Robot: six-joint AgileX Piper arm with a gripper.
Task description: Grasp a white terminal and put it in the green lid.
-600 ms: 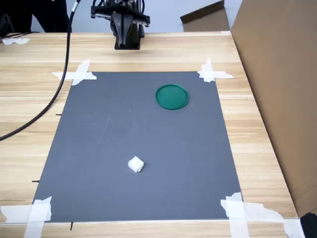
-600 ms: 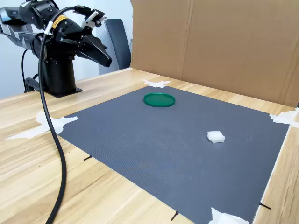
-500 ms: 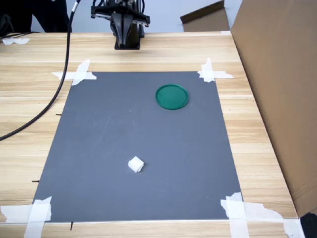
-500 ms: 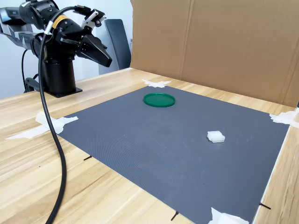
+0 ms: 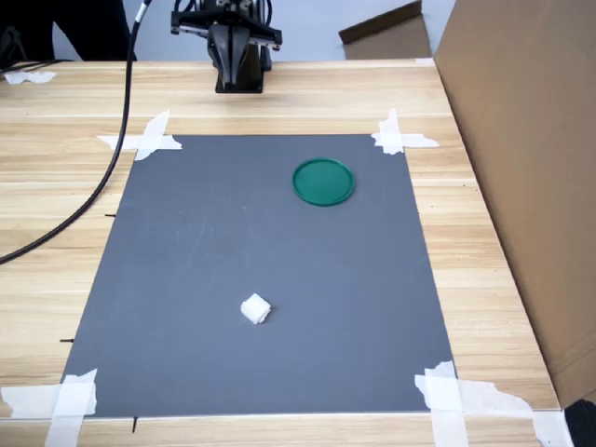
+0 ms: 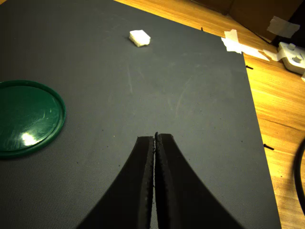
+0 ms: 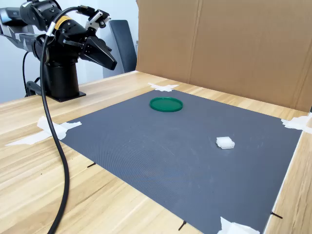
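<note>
Green lid (image 5: 323, 182) bare, white terminal (image 5: 255, 309) well apart.

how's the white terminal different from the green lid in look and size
The white terminal is a small, blocky white piece with uneven edges; the green lid is a flat, round, dark green disc with a thin raised rim. The lid is much wider, while the terminal stands taller for its footprint. The lid's surface is glossy; the terminal looks matte. Both lie apart on the grey mat, untouched by the gripper.

You have a light wooden table (image 5: 56, 233) carrying a dark grey mat (image 5: 261, 270) at frame centre, taped at its corners with white tape strips (image 5: 140, 140), a black cable (image 5: 93, 196) crossing upper left.
</note>
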